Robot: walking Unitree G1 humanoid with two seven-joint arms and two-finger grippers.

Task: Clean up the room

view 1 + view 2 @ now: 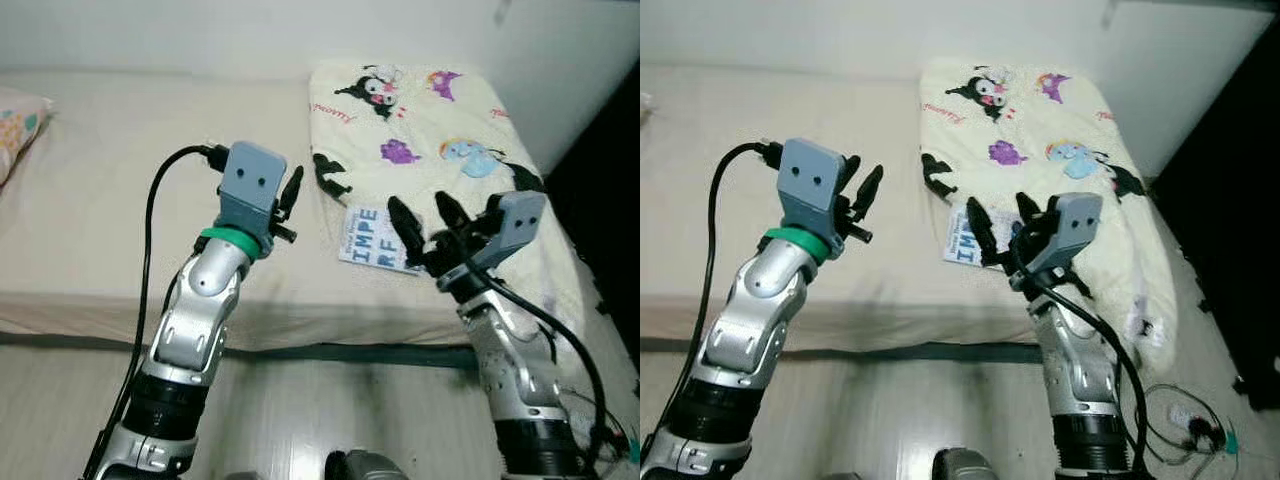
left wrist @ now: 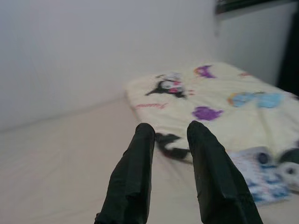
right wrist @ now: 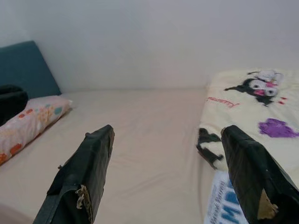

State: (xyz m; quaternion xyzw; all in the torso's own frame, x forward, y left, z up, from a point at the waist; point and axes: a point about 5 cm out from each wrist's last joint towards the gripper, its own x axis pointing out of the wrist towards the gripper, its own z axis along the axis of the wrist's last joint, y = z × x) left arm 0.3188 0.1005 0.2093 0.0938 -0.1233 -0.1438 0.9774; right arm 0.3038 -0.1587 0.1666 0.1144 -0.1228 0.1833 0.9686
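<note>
Booklet (image 1: 372,240) on cartoon blanket (image 1: 430,130): right gripper (image 1: 432,228) spread wide well above, left gripper (image 1: 290,196) slightly parted; may snag blanket w/ booklet.

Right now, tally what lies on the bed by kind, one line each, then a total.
Blanket: 1
Pillow: 1
Booklet: 1
Total: 3
</note>
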